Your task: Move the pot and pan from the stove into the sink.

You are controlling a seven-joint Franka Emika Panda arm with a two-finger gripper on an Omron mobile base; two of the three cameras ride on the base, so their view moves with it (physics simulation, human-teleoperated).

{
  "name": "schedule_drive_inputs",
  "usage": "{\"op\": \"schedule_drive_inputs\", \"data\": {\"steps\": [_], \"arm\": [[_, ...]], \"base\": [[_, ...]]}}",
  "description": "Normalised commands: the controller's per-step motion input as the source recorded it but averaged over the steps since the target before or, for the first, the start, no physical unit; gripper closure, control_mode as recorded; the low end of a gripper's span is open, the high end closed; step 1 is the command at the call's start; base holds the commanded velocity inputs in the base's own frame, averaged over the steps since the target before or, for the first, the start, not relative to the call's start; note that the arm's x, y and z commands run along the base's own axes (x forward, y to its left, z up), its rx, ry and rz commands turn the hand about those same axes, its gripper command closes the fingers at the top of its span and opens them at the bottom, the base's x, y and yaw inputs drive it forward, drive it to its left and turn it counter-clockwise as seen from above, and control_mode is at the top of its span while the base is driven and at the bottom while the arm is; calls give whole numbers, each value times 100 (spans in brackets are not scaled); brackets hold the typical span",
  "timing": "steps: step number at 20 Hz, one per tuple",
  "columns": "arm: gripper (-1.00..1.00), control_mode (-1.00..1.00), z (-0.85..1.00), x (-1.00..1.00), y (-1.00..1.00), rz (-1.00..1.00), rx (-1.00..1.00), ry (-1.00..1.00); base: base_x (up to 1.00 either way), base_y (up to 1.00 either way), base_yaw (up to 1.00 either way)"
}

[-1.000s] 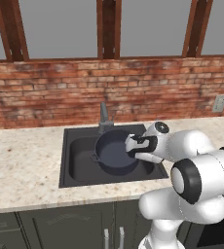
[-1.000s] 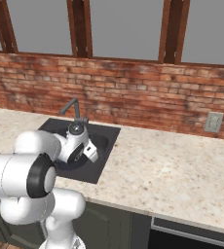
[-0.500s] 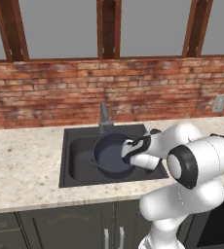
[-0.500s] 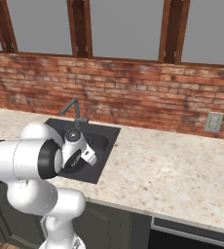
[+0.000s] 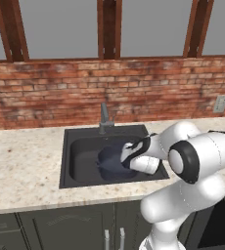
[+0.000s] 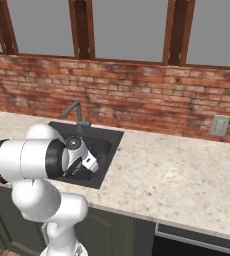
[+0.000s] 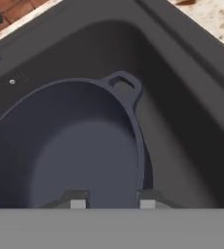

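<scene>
The dark blue-grey pot (image 5: 109,164) sits low in the dark grey sink (image 5: 85,149), right of the basin's middle. In the hand view the pot (image 7: 75,155) lies just below the hand, one loop handle pointing to the sink's (image 7: 182,121) far wall. My gripper (image 7: 112,203) hangs over the pot's near rim with its fingertips (image 7: 78,203) apart; the rim runs by the right tip and is not pinched. From the base, the gripper (image 5: 126,157) reaches down into the sink (image 6: 106,145). The pan and the stove are out of view.
A short grey faucet (image 5: 103,117) stands at the sink's back edge, also seen from the right (image 6: 76,112). Speckled stone counter (image 6: 172,175) spreads on both sides, with a brick wall and outlets (image 6: 219,125) behind. Dark cabinet fronts run below.
The arm has lowered the pot deeper into the basin, and the fingers, shut on its rim before, have parted.
</scene>
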Motion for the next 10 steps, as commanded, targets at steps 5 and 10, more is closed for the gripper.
{"op": "schedule_drive_inputs", "data": {"steps": [5,10], "arm": [[-100,-100,67,16,0,0,0,8],[-100,-100,91,12,0,0,0,13]], "base": [[0,0,0],[0,0,0]]}}
